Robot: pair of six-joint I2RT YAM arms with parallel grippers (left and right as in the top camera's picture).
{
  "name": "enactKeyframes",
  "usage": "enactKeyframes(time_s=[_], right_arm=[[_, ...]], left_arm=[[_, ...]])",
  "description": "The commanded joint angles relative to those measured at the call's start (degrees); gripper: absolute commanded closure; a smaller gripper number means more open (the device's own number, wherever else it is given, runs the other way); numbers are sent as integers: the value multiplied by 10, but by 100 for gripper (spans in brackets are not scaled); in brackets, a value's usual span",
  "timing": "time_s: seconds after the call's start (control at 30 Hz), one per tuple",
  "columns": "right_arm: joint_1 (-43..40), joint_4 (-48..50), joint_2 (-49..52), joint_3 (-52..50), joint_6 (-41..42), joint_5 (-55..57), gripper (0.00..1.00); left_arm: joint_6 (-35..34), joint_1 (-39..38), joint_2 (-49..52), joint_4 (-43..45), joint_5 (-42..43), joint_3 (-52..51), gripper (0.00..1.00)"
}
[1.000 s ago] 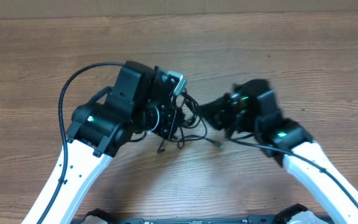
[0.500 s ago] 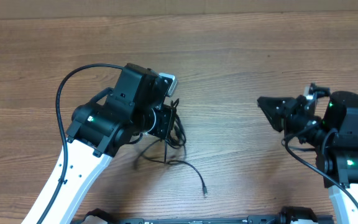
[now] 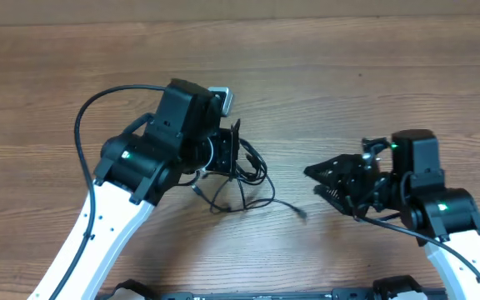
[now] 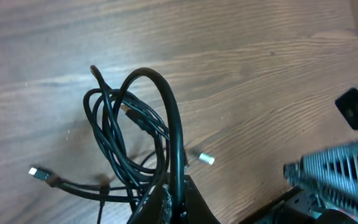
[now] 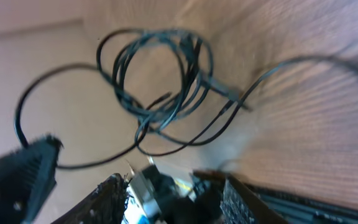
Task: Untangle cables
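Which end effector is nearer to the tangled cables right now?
Left. The left end effector is shut on the cables, right at the bundle. The right end effector stands open off to their right, apart from them.

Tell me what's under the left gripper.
Looped cables hang beneath the left gripper above the table. Overhead, its body hides where they are pinched.

Blurred tangle of black cables (image 5: pixel 166 81) over wooden table (image 5: pixel 322 130), right hand (image 5: pixel 171 184) fingers apart
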Motion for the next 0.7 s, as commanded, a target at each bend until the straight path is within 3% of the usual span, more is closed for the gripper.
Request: enactKeyframes(time_s=[0.0, 0.17, 0.3, 0.37, 0.47, 0.67], right_arm=[[34, 2, 5, 1, 32, 33, 51], [85, 14, 8, 1, 89, 81, 41], [110, 49, 8, 1, 99, 90, 42], [117, 63, 8, 1, 99, 89, 61], [127, 76, 8, 1, 99, 90, 74], [129, 83, 19, 1, 97, 90, 76]], left_arm=[[-25, 3, 21, -8, 1, 14, 96], [-25, 3, 26, -9, 2, 14, 96], [-43, 3, 25, -8, 4, 14, 96], [-44, 3, 25, -7, 18, 14, 96], [-43, 3, 25, -7, 36, 14, 96], [-32, 3, 25, -7, 42, 14, 96]])
